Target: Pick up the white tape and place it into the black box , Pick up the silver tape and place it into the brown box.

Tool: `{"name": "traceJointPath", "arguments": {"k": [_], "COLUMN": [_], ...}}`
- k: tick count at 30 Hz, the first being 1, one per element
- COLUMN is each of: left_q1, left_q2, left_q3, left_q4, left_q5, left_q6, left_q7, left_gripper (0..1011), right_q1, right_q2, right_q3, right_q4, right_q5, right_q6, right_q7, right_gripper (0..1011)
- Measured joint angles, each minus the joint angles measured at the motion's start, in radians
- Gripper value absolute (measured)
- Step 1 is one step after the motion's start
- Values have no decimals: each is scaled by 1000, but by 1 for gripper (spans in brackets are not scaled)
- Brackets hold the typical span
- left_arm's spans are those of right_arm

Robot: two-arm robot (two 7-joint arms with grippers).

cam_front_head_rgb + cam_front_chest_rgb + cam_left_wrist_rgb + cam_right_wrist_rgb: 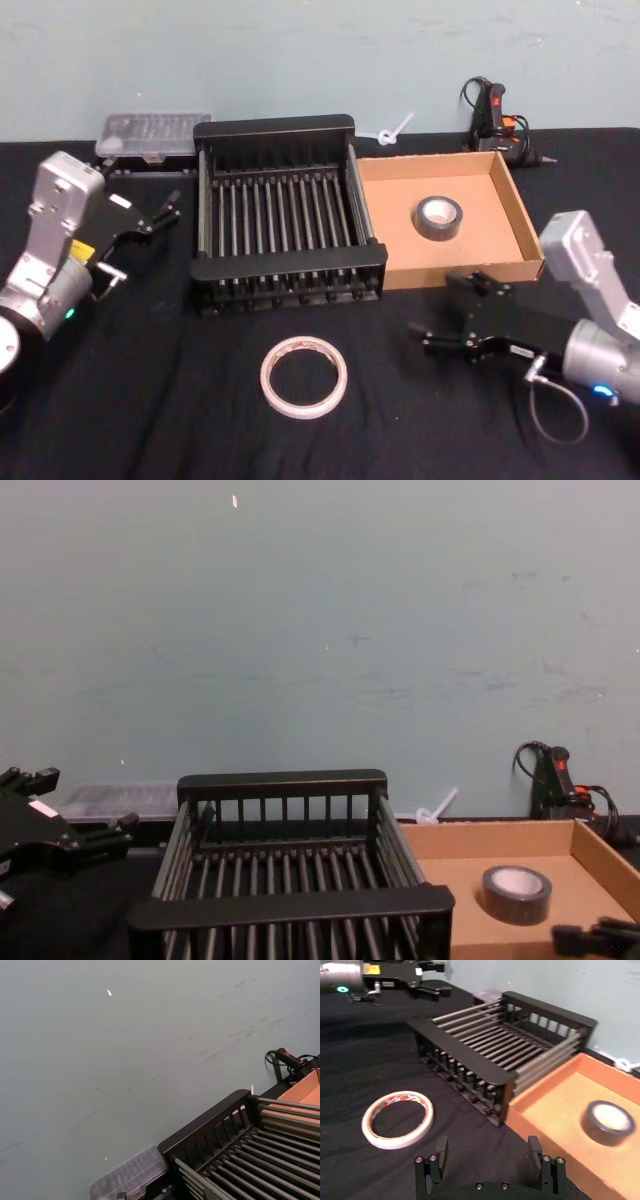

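1. Head view shows the black box (290, 215), a crate with bars, sitting mid-table with its bars running front to back.
2. Touching its right side is the flat brown box (400, 215).
3. White tape (303, 376), a thin ring, lies flat in front of the black box.
4. Silver tape (439, 217), small and thick, lies flat inside the brown box.
5. Right gripper (433, 338) floats wide open and empty, right of the white tape.
6. Left gripper (166, 210) is open, left of the black box.

Workshop bench, glue gun (497, 115), clear parts case (152, 136), black cloth (150, 400)
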Motion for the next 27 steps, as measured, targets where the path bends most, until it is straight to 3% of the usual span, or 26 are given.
{"name": "traceJointPath", "arguments": {"k": [9, 27], "left_q1": [0, 0], "left_q2": [0, 0], "left_q3": [0, 0], "left_q4": [0, 0], "left_q5": [0, 0], "left_q6": [0, 0], "left_q7": [0, 0], "left_gripper": [1001, 1001], "right_q1": [87, 214], "right_q2": [-24, -77], "right_q3": [-88, -217], "right_q4": [39, 114], "right_q5": [-16, -49], "right_q6": [18, 44], "right_q7": [51, 97], "right_gripper": [1002, 1002]}}
